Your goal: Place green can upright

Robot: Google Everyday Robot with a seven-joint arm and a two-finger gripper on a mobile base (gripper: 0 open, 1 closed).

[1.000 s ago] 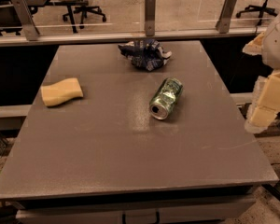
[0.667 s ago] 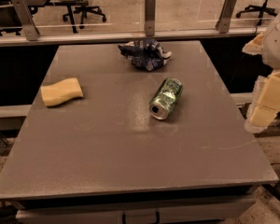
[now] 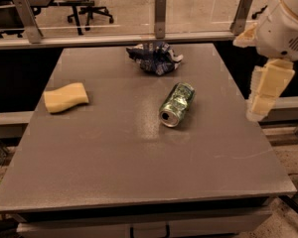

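Observation:
The green can [image 3: 177, 104] lies on its side near the middle of the grey table [image 3: 139, 172], a little right of centre. Its silver end faces the front left. My gripper [image 3: 264, 92] hangs off the table's right edge, to the right of the can and well apart from it. It is cream-coloured, points downward and holds nothing that I can see.
A yellow sponge [image 3: 66, 97] lies at the left of the table. A crumpled blue-and-white foil bag [image 3: 155, 57] lies at the back centre, behind the can. A low glass barrier with metal posts [image 3: 160, 10] runs along the far edge.
My gripper has moved a little left, closer to the table's right edge. The can, sponge and bag have not moved.

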